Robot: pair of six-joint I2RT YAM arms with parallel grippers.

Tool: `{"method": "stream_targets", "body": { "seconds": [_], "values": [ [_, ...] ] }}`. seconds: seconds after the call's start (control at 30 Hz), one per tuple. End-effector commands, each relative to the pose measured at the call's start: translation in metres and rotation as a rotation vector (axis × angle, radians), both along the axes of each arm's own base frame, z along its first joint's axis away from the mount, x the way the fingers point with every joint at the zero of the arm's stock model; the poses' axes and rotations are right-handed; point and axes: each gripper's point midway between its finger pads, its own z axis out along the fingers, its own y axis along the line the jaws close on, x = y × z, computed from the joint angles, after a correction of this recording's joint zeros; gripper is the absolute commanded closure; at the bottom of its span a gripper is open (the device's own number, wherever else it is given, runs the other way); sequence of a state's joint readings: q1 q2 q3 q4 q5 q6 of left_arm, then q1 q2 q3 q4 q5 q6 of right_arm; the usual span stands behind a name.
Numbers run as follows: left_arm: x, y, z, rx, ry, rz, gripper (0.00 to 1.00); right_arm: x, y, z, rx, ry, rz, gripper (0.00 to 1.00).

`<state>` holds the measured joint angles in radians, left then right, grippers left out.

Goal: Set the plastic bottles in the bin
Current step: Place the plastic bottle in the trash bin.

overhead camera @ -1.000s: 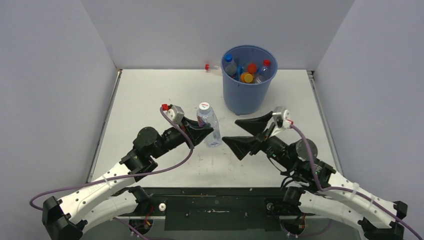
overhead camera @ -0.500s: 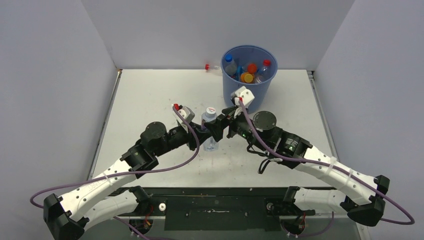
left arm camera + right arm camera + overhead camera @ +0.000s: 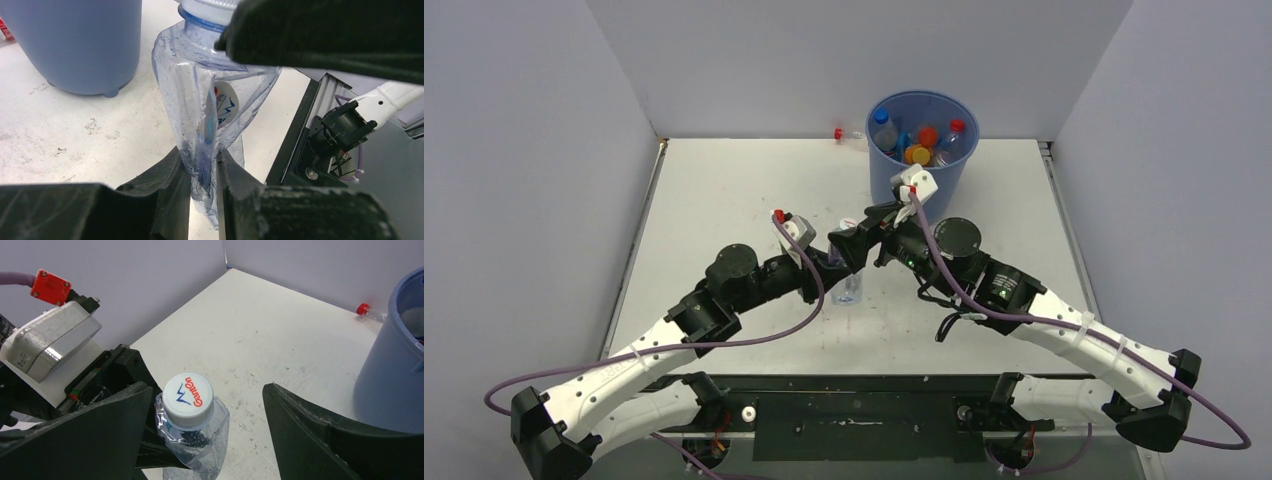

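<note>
Setting: white table [image 3: 724,190] boxed in by plain grey walls, viewed from above and behind two robot arms.
Bin [image 3: 952,185]: round blue bucket, standing at the back of the table, right of centre.
Held bottle [image 3: 210,100]: clear, white-capped, upright at mid-table, near the front left of the Bin. Middle crushed flat. Raised off the table.
Left claw [image 3: 202,175]: clamped on the crushed middle of the Held bottle, pinching from both sides.
Right claw [image 3: 206,390]: spread wide, one finger on each side of the white cap. Touching or not, impossible to tell.
Stray bottle [image 3: 854,135]: red-capped, lying at the back edge of the table, just left of the Bin.
Risk of slipping: thin crushed wall likely to twist out of the left pinch during a handover.
Risk of tipping: cap knocked sideways by fingers closing off-centre.
Risk of collision: both claws crowded around one small bottle.
Risk at release: bounce off the rim from a drop short of the Bin.
Count: two arms, two claws, one Bin.
Bottles outside: two, one held and one lying.
Bottles inside: at least four caps showing, one blue, two orange, one red. Possibly more hidden beneath.
</note>
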<state>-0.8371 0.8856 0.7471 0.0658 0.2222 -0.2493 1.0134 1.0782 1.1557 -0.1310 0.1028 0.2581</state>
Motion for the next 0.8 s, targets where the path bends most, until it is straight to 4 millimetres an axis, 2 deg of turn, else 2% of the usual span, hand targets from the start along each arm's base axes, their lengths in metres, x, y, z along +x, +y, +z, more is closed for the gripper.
{"method": "stream_targets", "body": {
  "seconds": [0.0,0.13,0.27,0.33,0.37,0.4,0.47,0.53,0.63,0.67,0.7,0.77],
  "values": [
    [-0.004,-0.002,0.027,-0.045,-0.064,-0.023,1.0,0.002,0.003,0.036,0.11,-0.037,0.015,0.22],
    [-0.004,0.0,0.031,-0.054,-0.074,-0.018,1.0,0.006,0.01,0.024,0.085,-0.002,0.03,0.5],
    [-0.003,0.001,0.034,-0.057,-0.083,-0.007,1.0,0.006,0.014,0.019,0.064,0.022,0.052,0.67],
    [0.0,0.003,0.036,-0.061,-0.088,0.013,1.0,0.007,0.013,0.02,0.057,0.024,0.048,0.88],
    [0.001,0.005,0.036,-0.063,-0.09,0.024,0.92,0.009,0.01,0.022,0.054,0.022,0.037,0.94],
    [0.003,0.007,0.038,-0.067,-0.094,0.043,0.64,0.012,0.006,0.027,0.051,0.009,0.02,0.95],
    [0.01,0.016,0.04,-0.087,-0.093,0.109,0.01,0.024,-0.01,0.043,0.058,-0.027,-0.057,0.95],
    [0.014,0.029,0.044,-0.121,-0.11,0.177,0.04,0.038,-0.035,0.071,0.084,-0.089,-0.17,0.95],
    [0.019,0.05,0.052,-0.183,-0.155,0.276,0.04,0.056,-0.084,0.114,0.144,-0.225,-0.416,0.95],
    [0.021,0.057,0.053,-0.199,-0.166,0.311,0.04,0.06,-0.101,0.135,0.206,-0.294,-0.497,0.95],
    [0.023,0.063,0.053,-0.212,-0.171,0.343,0.04,0.063,-0.115,0.148,0.249,-0.339,-0.565,0.95],
    [0.026,0.072,0.05,-0.225,-0.174,0.388,0.04,0.075,-0.13,0.162,0.285,-0.42,-0.643,0.95]
  ]
}}
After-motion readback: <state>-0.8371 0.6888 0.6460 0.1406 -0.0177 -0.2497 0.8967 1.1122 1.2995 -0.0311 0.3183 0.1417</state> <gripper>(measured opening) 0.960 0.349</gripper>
